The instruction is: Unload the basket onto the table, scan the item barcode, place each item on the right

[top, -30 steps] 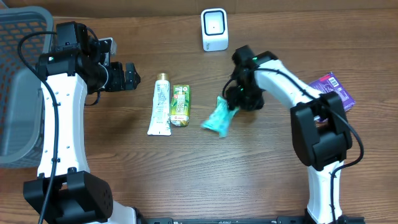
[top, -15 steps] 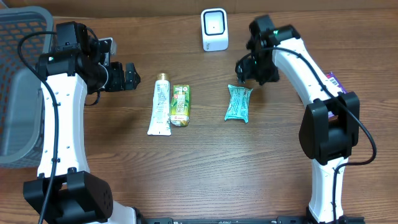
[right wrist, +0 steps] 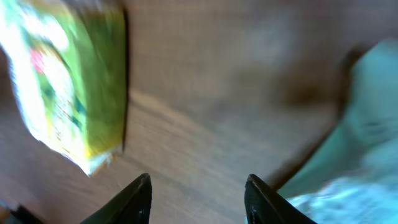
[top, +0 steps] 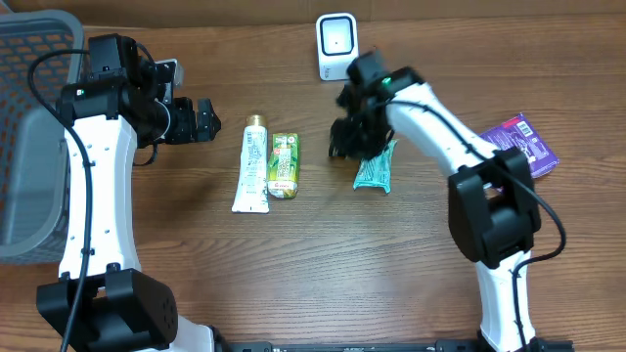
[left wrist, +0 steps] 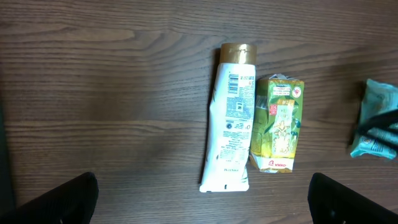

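Note:
A teal packet (top: 376, 174) lies flat on the wooden table, below the white barcode scanner (top: 337, 46) that stands at the back edge. My right gripper (top: 342, 145) hangs just left of the packet's top end, open, with only bare table between its fingers. In the right wrist view the gripper (right wrist: 199, 199) has the teal packet (right wrist: 354, 155) to its right and a green carton (right wrist: 68, 87) to its left. My left gripper (top: 201, 119) is wide open to the left of a white tube (top: 254, 166). It holds nothing.
The white tube (left wrist: 231, 118) and the green carton (left wrist: 280, 124) lie side by side left of centre. A purple packet (top: 523, 142) sits at the right. A grey basket (top: 29, 147) stands along the left edge.
A second ago my right gripper held the teal packet off the table. It let the packet drop flat, swung up towards the scanner, then came back left beside it with narrower jaws. The left arm stayed still.

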`<state>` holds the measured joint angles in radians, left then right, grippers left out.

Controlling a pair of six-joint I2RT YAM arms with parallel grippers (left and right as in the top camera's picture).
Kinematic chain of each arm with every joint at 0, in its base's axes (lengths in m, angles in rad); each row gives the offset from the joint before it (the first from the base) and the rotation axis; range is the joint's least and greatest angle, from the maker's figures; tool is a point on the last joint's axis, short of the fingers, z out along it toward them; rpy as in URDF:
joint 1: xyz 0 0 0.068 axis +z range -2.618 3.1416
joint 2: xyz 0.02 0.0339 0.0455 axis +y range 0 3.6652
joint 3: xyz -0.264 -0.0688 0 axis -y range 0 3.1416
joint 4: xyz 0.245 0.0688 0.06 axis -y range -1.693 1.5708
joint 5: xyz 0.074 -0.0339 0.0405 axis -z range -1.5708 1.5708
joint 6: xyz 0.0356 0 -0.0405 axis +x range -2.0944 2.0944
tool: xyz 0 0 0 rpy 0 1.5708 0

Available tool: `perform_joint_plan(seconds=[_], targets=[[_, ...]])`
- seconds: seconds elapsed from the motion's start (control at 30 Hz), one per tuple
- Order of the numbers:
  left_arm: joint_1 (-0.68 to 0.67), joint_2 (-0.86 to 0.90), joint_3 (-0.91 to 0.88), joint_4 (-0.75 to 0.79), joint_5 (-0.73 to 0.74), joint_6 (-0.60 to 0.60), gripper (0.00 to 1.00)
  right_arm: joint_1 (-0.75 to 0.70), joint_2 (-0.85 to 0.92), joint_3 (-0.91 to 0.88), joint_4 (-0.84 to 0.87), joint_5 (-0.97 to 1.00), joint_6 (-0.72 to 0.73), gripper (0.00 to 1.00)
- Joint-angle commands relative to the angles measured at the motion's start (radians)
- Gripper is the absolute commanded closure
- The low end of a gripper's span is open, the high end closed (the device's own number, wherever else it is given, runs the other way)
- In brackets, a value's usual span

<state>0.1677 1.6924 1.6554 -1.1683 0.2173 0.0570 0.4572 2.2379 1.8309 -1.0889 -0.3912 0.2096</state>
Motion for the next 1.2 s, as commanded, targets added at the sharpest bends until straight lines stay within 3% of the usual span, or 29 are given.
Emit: perform_joint_plan(seconds=[0.0, 0.13, 0.37, 0.5, 0.7, 0.87, 1.17], targets=[[0.002, -0.032, -0.002, 0.002, 0.009, -0.012, 0.0, 0.0, -0.005, -0.034, -0.018, 0.04, 0.008, 0.51], [0.002, -0.032, -0.002, 0.002, 0.009, -0.013, 0.01, -0.001, -0.005, -0.04, -0.08, 0.13, 0.008, 0.51], [0.002, -0.032, -0.002, 0.002, 0.009, -0.012, 0.0, -0.071, -0.005, -0.025, -0.273, 0.485, 0.0, 0.43], [0.002, -0.032, -0.002, 0.002, 0.009, -0.013, 0.0, -0.108, -0.009, 0.017, -0.312, 0.517, 0.0, 0.43], [0.002, -0.032, -0.002, 0.002, 0.009, -0.012, 0.01, -0.154, -0.077, 0.106, -0.279, 0.423, -0.015, 0.39], [0.002, -0.032, -0.002, 0.002, 0.009, -0.012, 0.0, -0.234, -0.101, 0.105, -0.225, 0.167, -0.111, 0.33], [0.002, -0.032, -0.002, 0.002, 0.009, -0.012, 0.01, -0.417, -0.095, -0.098, -0.105, -0.203, -0.167, 0.33]])
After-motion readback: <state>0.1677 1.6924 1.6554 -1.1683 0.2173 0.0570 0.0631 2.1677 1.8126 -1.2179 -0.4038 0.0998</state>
